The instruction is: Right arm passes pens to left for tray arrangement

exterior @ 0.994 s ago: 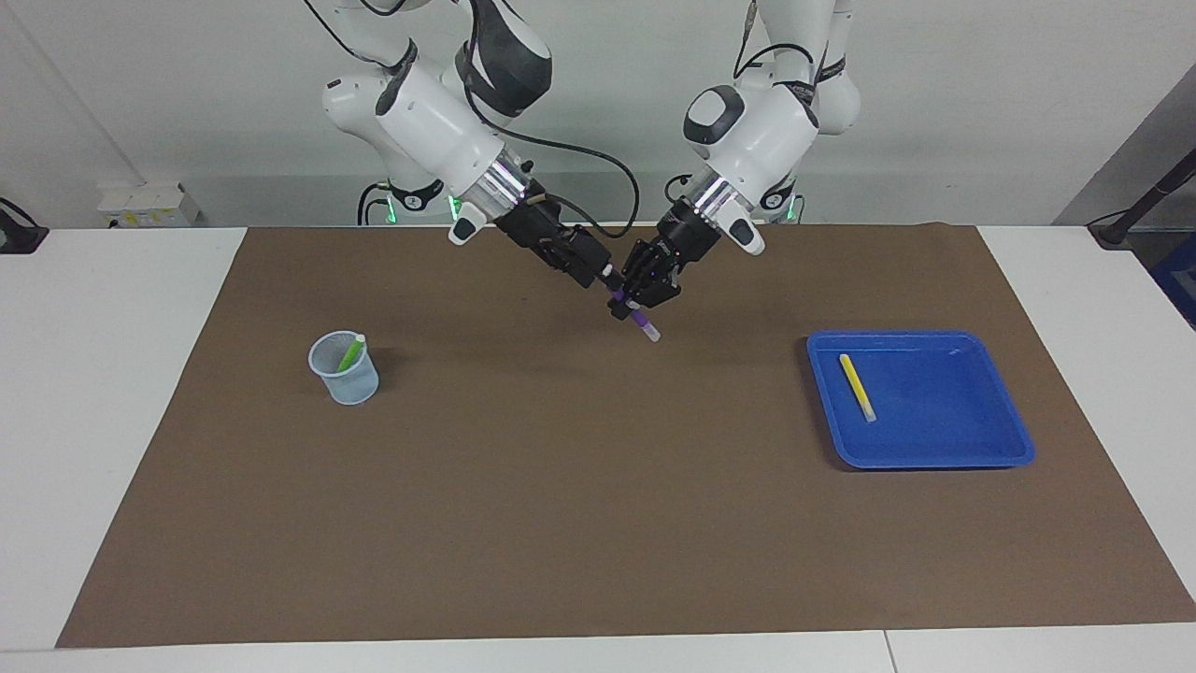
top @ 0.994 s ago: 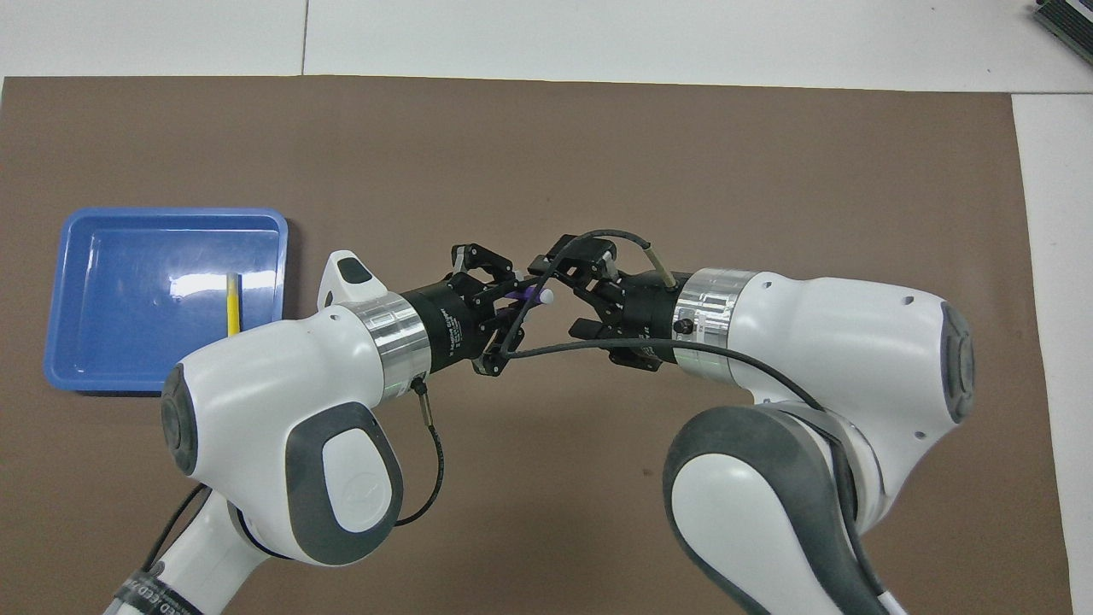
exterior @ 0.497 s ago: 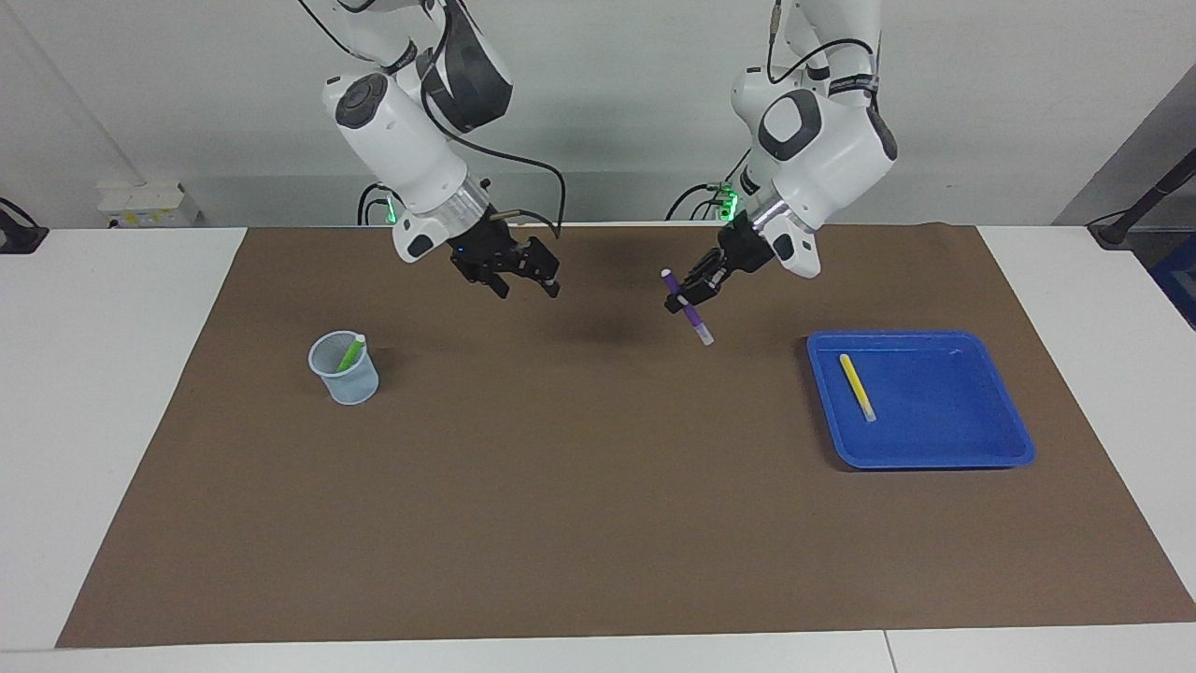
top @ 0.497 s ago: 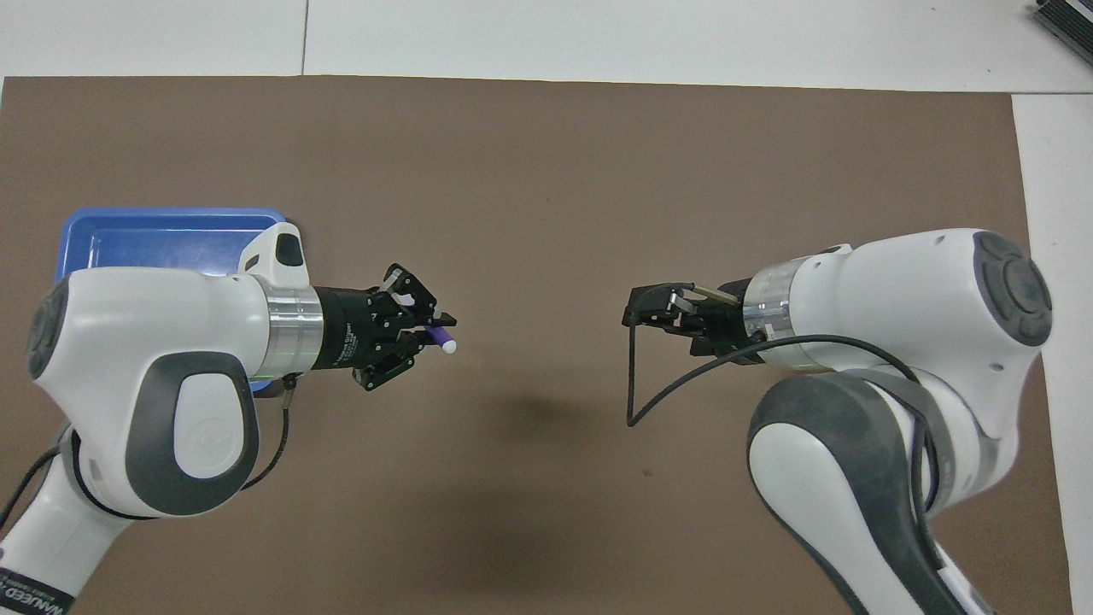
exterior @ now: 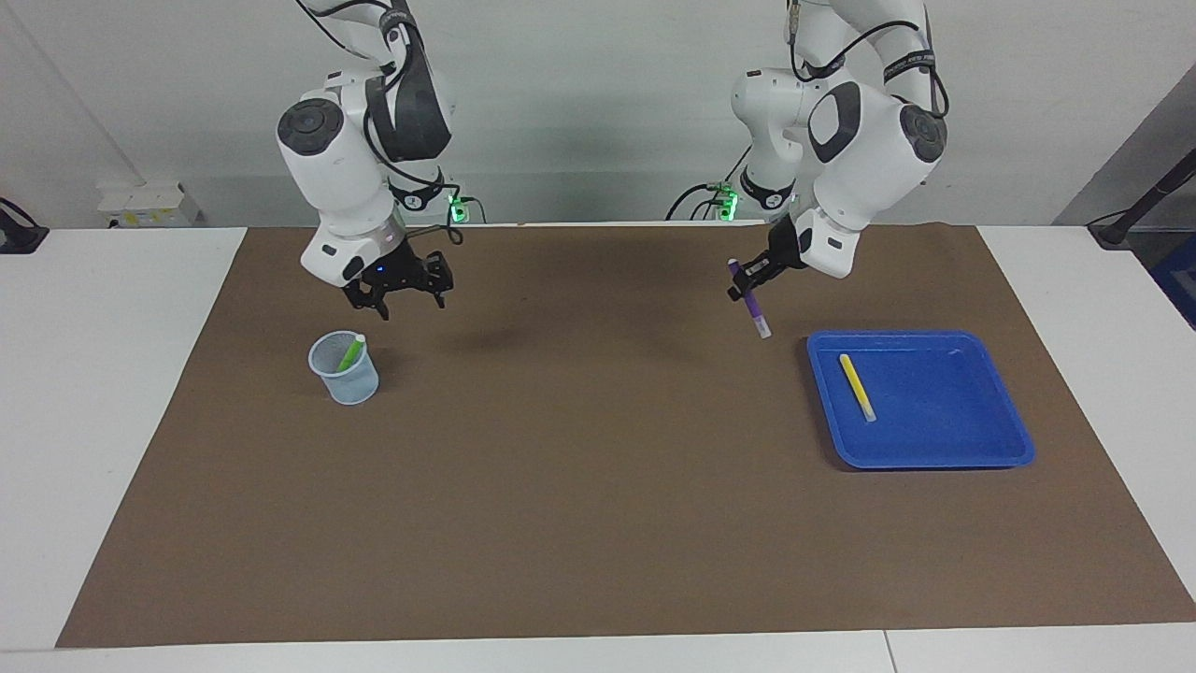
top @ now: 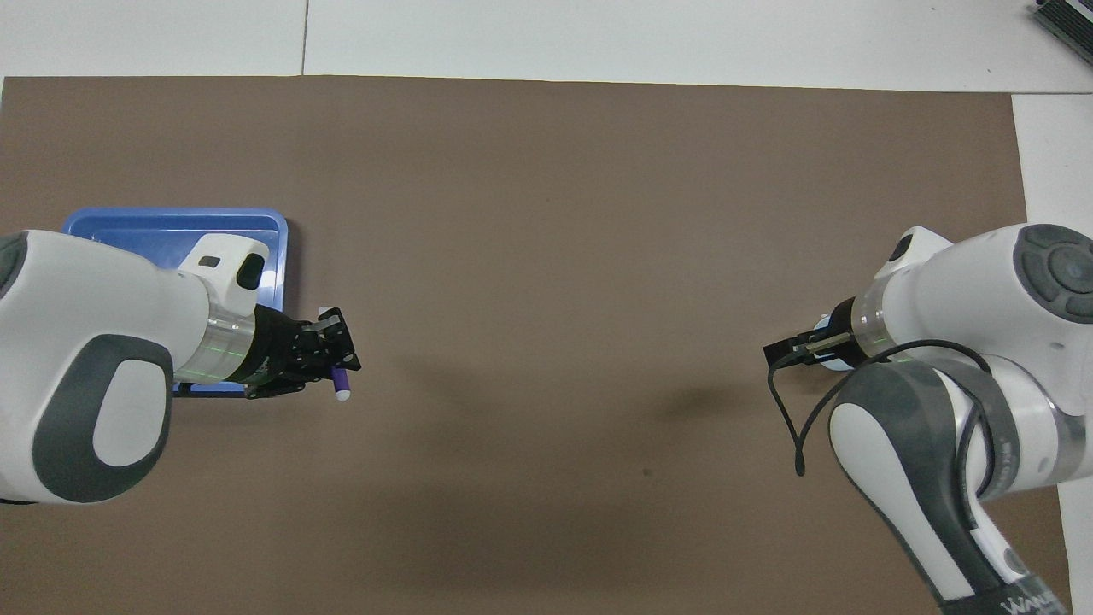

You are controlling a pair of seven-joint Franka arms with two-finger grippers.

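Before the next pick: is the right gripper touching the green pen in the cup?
Apart. In the facing view the right gripper hangs above the green pen, brown mat visible between them.

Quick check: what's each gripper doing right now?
Left gripper: shut on the purple pen.
Right gripper: open, holding nothing, above the plastic cup.

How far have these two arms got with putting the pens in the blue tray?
One of three is done: the yellow pen lies in the blue tray. In hand: the left gripper, shut on the purple pen, is up in the air beside the tray. Left to do: the green pen stands in the plastic cup, with the open right gripper above it.
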